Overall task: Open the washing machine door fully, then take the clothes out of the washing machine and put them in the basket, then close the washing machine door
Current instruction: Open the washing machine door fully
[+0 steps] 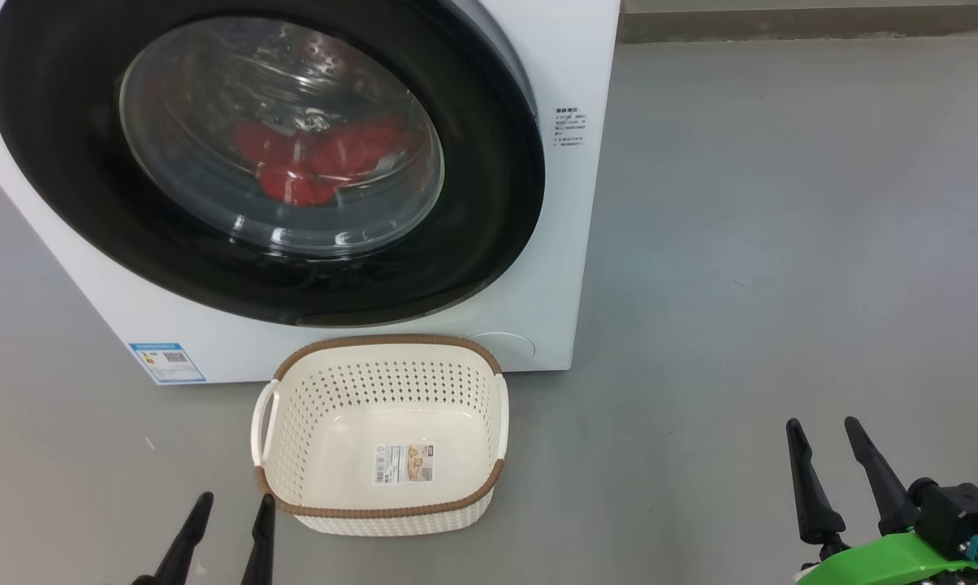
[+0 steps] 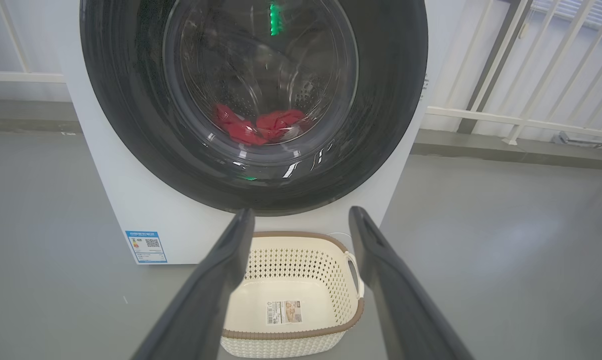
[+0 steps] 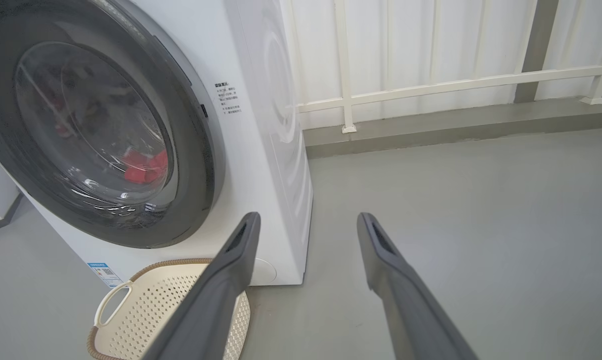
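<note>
The white washing machine (image 1: 558,268) stands ahead with its black-rimmed round door (image 1: 473,244) shut against its front. Red clothes (image 1: 314,158) lie inside the drum, seen through the glass bowl, and again as red clothes (image 2: 258,127) in the left wrist view. The cream basket (image 1: 379,435) with a brown rim sits on the floor just before the machine, holding just its paper label. My left gripper (image 1: 233,508) is open, low at the basket's near left corner. My right gripper (image 1: 822,431) is open, well right of the basket over bare floor.
Grey floor (image 1: 781,244) stretches to the right of the machine. A white railing (image 3: 431,90) and a low kerb run along the back wall behind it. A blue label (image 1: 166,361) marks the machine's lower left front.
</note>
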Available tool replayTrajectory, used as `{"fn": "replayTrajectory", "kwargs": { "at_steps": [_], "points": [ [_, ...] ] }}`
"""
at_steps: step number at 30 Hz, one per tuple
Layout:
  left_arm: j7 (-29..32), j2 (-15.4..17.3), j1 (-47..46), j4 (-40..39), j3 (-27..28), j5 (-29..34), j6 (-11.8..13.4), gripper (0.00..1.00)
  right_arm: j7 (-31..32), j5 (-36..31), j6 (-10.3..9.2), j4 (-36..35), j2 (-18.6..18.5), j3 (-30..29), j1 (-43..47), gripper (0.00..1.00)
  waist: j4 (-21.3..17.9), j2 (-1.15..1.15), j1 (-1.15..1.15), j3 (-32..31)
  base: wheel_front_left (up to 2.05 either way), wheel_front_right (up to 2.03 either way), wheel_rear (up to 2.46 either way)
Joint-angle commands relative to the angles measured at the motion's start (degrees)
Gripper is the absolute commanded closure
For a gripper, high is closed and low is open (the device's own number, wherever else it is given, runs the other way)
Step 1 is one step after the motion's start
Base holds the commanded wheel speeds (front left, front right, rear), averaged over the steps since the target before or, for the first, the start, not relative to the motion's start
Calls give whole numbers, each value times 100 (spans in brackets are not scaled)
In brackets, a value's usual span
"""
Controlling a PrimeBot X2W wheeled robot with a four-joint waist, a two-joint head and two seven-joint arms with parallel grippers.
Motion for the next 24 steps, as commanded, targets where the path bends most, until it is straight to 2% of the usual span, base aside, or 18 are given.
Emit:
{"fn": "replayTrajectory", "kwargs": {
  "at_steps": [1,2,3,4,5,6,16,24],
  "points": [
    [-70,49,-114,-119,197,-15,-33,0,-77,56,-4,-163,-83,116,-62,0,1,0,0,3,0,0,0],
    [-70,49,-121,-128,193,-17,-33,0,-77,91,-4,-200,-83,125,-77,0,2,0,0,9,0,0,0],
    [-70,47,-126,-139,191,-19,-33,0,-77,138,-4,-231,-83,143,-96,31,2,0,0,15,0,0,0],
    [-70,43,-131,-150,190,-22,-33,0,-77,205,-4,-270,-83,168,-123,53,0,0,0,21,0,0,0],
    [-70,37,-135,-161,187,-23,-33,0,-77,305,-4,-313,-83,207,-156,66,-1,0,0,29,0,0,0],
    [-70,30,-138,-174,180,-27,-33,0,-77,448,-4,-352,-83,247,-195,100,-2,0,0,37,0,0,0],
    [-70,46,-279,-304,-19,-89,-33,0,-77,2007,-4,-542,-83,574,-1327,100,64,0,0,252,0,0,0],
    [-70,165,-576,-386,-264,-217,-33,0,-77,2612,-4,-464,-83,788,-2659,100,353,0,0,617,0,0,0]
  ]
}}
